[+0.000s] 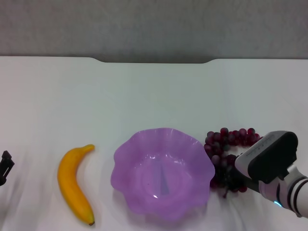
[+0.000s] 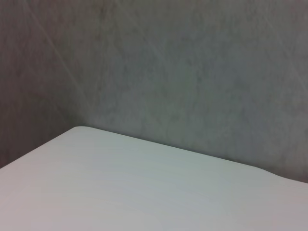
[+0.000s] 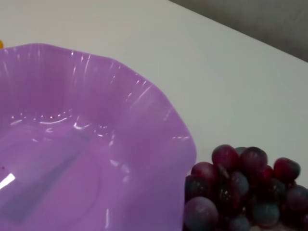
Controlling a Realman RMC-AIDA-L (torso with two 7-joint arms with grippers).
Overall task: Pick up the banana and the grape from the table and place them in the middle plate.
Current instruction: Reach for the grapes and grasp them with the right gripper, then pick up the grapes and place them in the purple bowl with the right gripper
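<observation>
The banana lies on the white table left of the middle plate, which holds nothing. The grape bunch lies on the table against the plate's right side. My right gripper is low over the near part of the bunch, its tips hidden among the grapes. The right wrist view shows the plate's wavy rim and the grapes close up. My left gripper is parked at the table's left edge, left of the banana.
The table's far edge has a notch with a grey wall behind it. The left wrist view shows only a table corner and the wall.
</observation>
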